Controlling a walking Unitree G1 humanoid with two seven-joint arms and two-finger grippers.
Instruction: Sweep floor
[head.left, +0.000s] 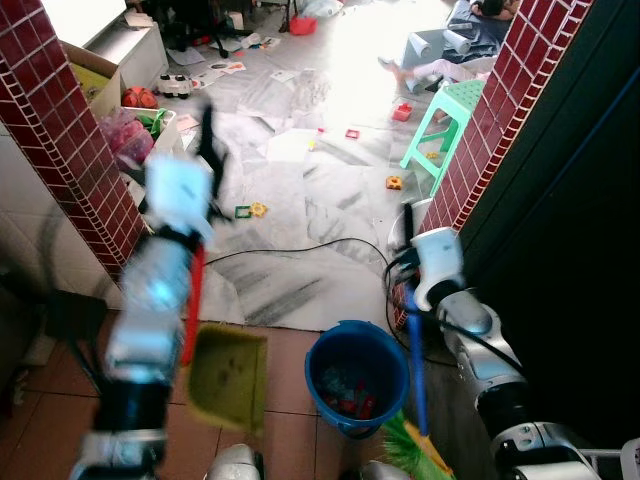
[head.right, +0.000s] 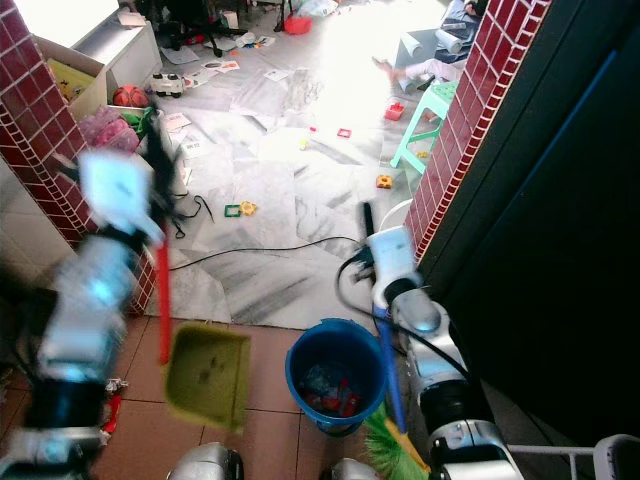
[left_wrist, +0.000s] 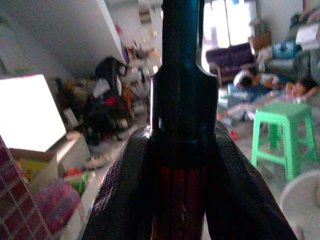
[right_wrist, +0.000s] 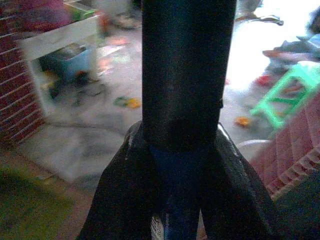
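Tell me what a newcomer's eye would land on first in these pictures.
First, the round blue plastic bucket on the terracotta tiles between the arms, with small red bits inside. To its left hangs the olive-green dustpan on a red handle, gripped by the left gripper; to its right the right gripper holds the blue-handled broom with green bristles. Beyond, scattered toys litter the grey marble floor beside a green plastic stool.
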